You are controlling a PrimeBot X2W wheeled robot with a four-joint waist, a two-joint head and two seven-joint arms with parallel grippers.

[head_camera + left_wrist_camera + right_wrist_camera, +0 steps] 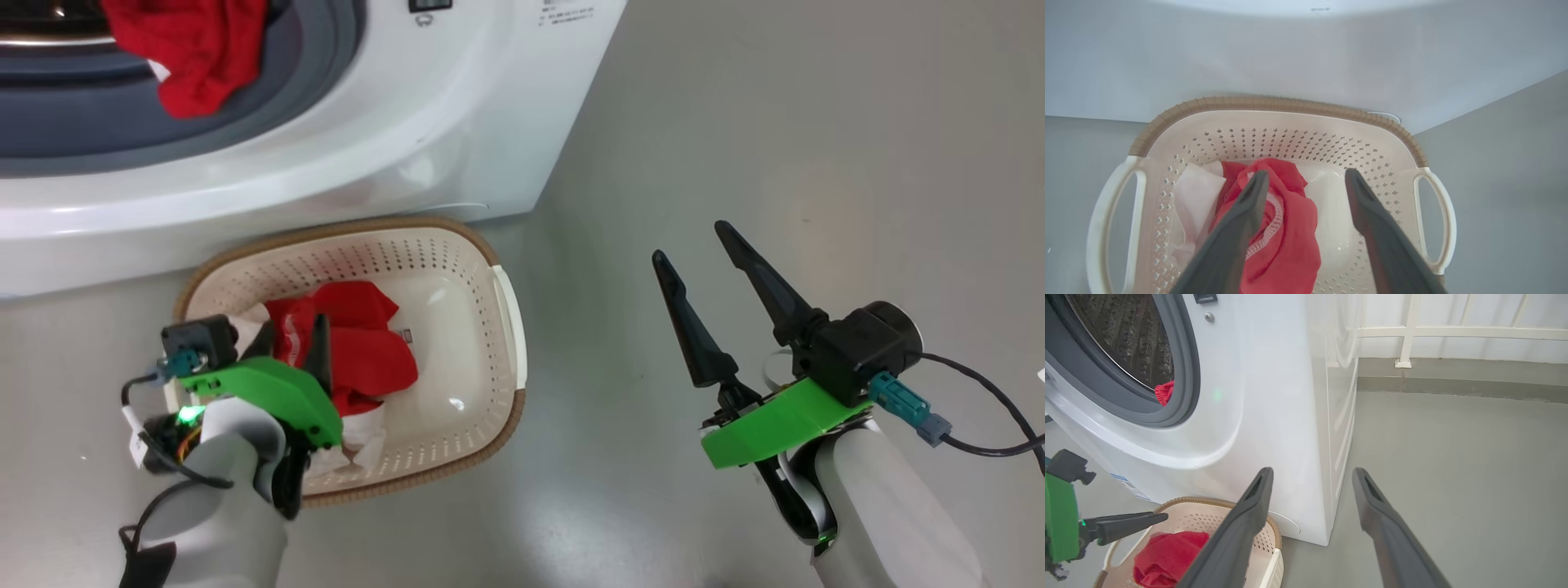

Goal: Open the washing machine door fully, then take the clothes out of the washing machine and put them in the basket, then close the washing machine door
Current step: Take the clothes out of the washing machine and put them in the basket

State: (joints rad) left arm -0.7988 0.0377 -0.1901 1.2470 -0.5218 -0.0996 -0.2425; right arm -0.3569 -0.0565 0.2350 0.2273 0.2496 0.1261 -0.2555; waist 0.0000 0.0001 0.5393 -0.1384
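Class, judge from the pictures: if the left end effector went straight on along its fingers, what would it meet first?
Probably the red clothes lying in the basket: the open left end effector points down into it, one finger over the fabric. Depth is unclear.

Pale grey forearms (890, 506) carry green brackets (775, 420), black cameras (865, 343), teal plugs (898, 400) and dark tapered fingers (694, 327).

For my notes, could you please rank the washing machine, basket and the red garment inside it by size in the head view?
Largest: washing machine, though cropped.
Then: basket.
Smallest: red garment inside it.
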